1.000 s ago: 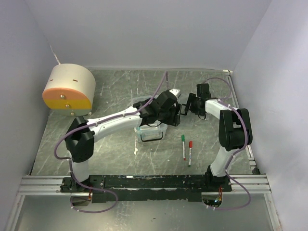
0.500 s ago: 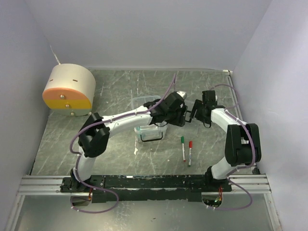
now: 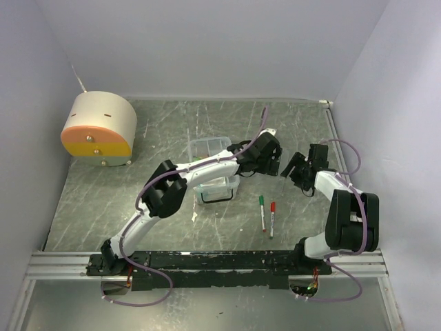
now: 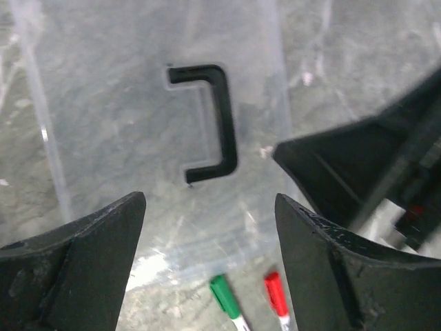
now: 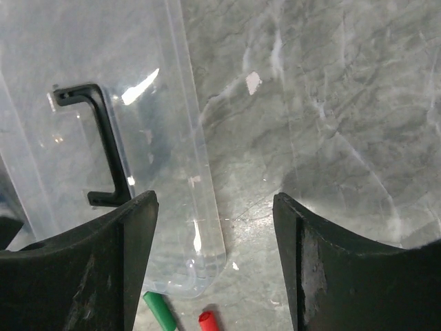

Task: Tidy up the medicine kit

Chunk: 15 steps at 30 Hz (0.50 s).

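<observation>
Only the top view shows the beige round drum with an orange-and-yellow face (image 3: 96, 127), far left of all the fingers and against the left wall. It alone also shows the clear open plastic tub (image 3: 210, 146), just behind-left of the left gripper (image 3: 265, 160). Both wrist cameras miss these. The top view also has the right gripper (image 3: 293, 165) facing the left one, near it but apart.

In the left wrist view the left gripper (image 4: 209, 200) has its fingers (image 4: 76, 262) spread wide, with nothing between the pads. The clear plastic lid with a black handle (image 4: 138, 117) lies below and ahead of the tips, its handle roughly centred between them. The green-capped marker (image 4: 224, 296) and red-capped marker (image 4: 274, 293) lie side by side between the fingers, back toward the palm and just off the lid's near edge. The right gripper's black body crowds in just past the fingertip on the view's right.

In the right wrist view the right gripper (image 5: 213, 200) fingers (image 5: 69, 276) are also spread and empty. The lid sits ahead of the finger on the view's left. Its long rounded edge runs down between the fingers to a corner just short of the two marker caps. Ahead of the other finger is bare grey marbled table (image 5: 331, 103), which is open room.

In the top view the markers lie nearer the arm bases than either gripper.
</observation>
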{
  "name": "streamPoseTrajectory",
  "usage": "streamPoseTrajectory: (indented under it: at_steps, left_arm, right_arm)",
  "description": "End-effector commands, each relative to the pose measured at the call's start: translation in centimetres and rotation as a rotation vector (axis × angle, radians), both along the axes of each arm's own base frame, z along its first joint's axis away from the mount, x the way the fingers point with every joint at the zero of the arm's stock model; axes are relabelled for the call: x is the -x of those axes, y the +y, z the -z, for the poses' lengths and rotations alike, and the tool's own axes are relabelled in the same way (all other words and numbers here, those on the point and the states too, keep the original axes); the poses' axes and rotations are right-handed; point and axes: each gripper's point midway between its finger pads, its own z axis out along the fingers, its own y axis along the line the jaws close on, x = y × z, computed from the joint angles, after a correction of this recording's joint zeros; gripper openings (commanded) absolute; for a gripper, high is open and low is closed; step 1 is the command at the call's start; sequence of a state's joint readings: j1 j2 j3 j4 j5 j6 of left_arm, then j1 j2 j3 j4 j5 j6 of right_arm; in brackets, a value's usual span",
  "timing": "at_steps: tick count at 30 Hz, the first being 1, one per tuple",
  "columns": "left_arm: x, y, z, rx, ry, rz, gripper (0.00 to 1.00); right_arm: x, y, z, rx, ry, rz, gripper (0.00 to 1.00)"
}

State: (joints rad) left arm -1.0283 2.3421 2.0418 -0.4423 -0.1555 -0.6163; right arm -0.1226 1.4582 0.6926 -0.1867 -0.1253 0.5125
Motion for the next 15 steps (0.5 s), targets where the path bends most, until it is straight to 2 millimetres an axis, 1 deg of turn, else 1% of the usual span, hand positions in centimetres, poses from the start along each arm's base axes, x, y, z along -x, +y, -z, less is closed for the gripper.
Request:
streamPoseTrajectory:
  at_steps: [1, 4, 9, 15]
  left_arm:
    - [-3.4, 2.8, 0.5, -0.098, -0.071, -0.155, 0.9]
    - [-4.7, 3.9, 1.6, -0.111, -0.05, -0.176, 0.95]
    - [-5.7, 4.7, 2.6, -0.135, -0.039, -0.179, 0.96]
    - [-5.7, 5.1, 4.7, -0.14, 0.029, -0.171, 0.93]
  right_arm:
    - [-1.3, 0.9, -1.7, -0.036, -0.094, -0.046, 0.68]
    - [-1.4, 1.1, -1.2, -0.044, -0.08, -0.064, 0.69]
    - [-2.1, 2.2, -1.4, -0.089, -0.114, -0.113, 0.69]
    - [-2.8, 3.0, -0.6, -0.12, -0.097, -0.149, 0.69]
